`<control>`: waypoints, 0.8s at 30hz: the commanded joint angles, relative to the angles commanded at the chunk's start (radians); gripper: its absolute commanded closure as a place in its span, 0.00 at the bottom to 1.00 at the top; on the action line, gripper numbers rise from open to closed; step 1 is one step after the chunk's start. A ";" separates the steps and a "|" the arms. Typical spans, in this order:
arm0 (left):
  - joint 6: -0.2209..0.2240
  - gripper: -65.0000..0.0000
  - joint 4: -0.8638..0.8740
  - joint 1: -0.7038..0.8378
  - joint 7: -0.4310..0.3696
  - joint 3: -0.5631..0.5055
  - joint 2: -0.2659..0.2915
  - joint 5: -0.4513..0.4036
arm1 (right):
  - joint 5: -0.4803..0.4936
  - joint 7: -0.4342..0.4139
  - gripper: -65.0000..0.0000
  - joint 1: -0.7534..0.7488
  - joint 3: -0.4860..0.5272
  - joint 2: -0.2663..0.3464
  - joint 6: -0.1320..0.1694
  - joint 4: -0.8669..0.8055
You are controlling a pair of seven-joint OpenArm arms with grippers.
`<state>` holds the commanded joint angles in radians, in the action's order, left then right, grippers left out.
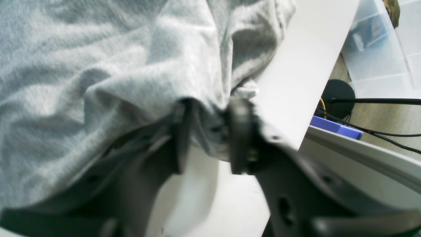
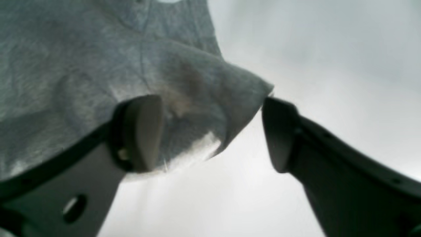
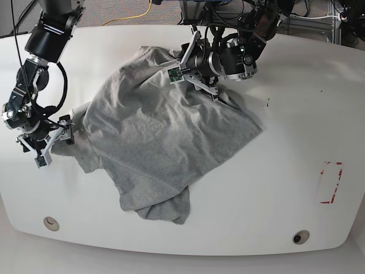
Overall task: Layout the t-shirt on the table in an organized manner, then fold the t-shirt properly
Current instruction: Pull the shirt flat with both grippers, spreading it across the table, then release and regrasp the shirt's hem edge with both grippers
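One t-shirt (image 3: 162, 145) lies on one table (image 3: 274, 188), with two arms working it. The table carries two grommet holes, at 7 (image 3: 51, 223) and 5 o'clock (image 3: 300, 236), and one red dashed mark (image 3: 331, 182) at 3 o'clock.

The shirt sits left of centre, rumpled, printless side up. Its long axis runs roughly from 12 to 6 o'clock, tilted slightly; which end is the collar cannot be told. A bunched fold (image 3: 165, 210) hangs toward 6 o'clock, and one corner (image 3: 251, 127) points to 3 o'clock.

The left gripper (image 1: 210, 135), at the shirt's 12 o'clock edge, has its jaws pinched narrowly on a gathered bit of fabric. The right gripper (image 2: 210, 131), at the 9 o'clock edge, stands wide apart, a shirt corner (image 2: 243, 95) lying between the fingers (image 2: 143, 131) but not clamped.
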<state>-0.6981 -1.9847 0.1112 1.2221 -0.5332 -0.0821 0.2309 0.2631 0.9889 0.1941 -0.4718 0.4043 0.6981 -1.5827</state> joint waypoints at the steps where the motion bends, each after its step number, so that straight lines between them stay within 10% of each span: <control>1: 0.000 0.44 -0.002 0.000 0.000 0.000 -0.002 0.000 | 0.000 0.000 0.00 -0.015 0.000 -0.012 0.000 -0.032; 9: 0.000 0.42 -0.011 -0.043 0.002 0.035 -0.003 0.008 | -0.005 0.034 0.00 -0.147 0.000 -0.137 0.000 -0.327; 24: 0.000 0.42 -0.006 -0.213 0.002 0.470 -0.005 0.005 | 0.000 0.049 0.00 -0.338 -0.106 -0.410 0.000 -0.374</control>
<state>-0.6981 -1.9908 -0.1020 1.2236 -0.0637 -0.0867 0.2355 0.2631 1.0380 -0.1435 -0.5777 -0.0054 0.6981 -1.9571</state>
